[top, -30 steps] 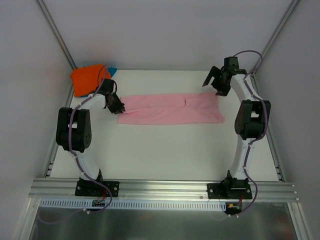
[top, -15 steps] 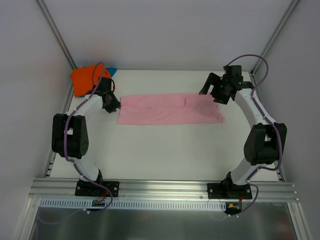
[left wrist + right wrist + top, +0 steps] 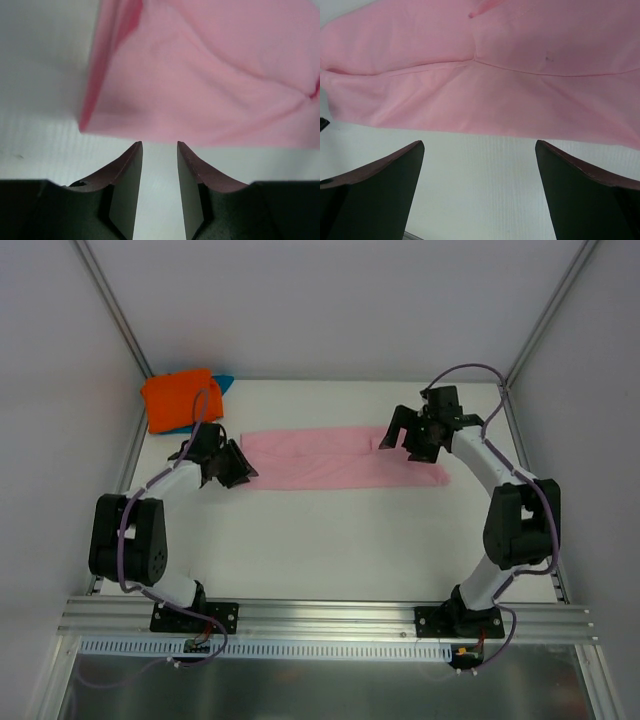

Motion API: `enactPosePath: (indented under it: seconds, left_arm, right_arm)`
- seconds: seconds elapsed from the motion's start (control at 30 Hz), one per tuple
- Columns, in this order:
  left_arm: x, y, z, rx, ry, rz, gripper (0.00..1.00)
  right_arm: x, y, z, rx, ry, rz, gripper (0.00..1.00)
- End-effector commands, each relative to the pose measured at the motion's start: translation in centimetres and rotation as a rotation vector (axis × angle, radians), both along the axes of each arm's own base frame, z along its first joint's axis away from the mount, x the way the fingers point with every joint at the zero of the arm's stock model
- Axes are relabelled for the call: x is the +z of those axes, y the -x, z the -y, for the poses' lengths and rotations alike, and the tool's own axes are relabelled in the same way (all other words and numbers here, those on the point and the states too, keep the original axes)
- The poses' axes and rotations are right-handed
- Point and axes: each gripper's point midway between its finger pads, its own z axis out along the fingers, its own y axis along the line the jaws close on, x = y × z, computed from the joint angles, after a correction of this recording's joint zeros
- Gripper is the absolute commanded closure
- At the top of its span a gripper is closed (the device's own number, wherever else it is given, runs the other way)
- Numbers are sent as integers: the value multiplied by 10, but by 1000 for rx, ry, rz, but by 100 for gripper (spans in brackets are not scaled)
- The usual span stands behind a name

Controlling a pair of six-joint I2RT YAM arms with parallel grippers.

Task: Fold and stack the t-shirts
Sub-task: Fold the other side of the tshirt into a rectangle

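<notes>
The light pink t-shirt [image 3: 340,458] lies as a long folded strip across the middle of the table. My left gripper [image 3: 238,466] sits low at the strip's left end. In the left wrist view the left gripper [image 3: 159,144] is open by a narrow gap with only bare table between its fingers, and the pink t-shirt's [image 3: 210,75] edge lies just ahead of the tips. My right gripper [image 3: 400,438] hovers over the strip's right part. Its own view shows the right gripper [image 3: 479,144] wide open and empty, with the pink t-shirt [image 3: 520,75] just beyond it.
A folded bright orange t-shirt [image 3: 178,398] lies at the back left corner with a teal-blue t-shirt [image 3: 224,381] peeking out beside it. White walls and frame rails close in the table [image 3: 330,540] on three sides.
My left gripper has let go of the pink strip's left end and widened a little. The right arm has swung left, from past the strip's right end to over its right part.
</notes>
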Motion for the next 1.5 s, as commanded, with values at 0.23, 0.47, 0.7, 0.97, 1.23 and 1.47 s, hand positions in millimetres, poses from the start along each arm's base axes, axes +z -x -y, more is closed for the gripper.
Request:
enactPosePath:
  seconds: [0.23, 0.47, 0.7, 0.97, 1.23, 1.47]
  left_arm:
    - [83, 109, 48, -285, 93, 292, 61]
    - [112, 123, 47, -316, 99, 370, 54]
    - [117, 143, 42, -316, 100, 375, 53]
    - [114, 138, 42, -342, 72, 352, 52]
    - [111, 88, 40, -319, -16, 347, 52]
    - [109, 3, 2, -332, -448, 276, 53]
  right_arm:
    - [-86, 1, -2, -65, 26, -189, 0]
    - [-108, -5, 15, -116, 116, -228, 1]
    - [-106, -62, 22, -138, 151, -253, 1]
    - [-96, -137, 8, -136, 111, -194, 0]
    - [-53, -153, 5, -89, 88, 4, 1]
    - [14, -48, -7, -65, -34, 111, 1]
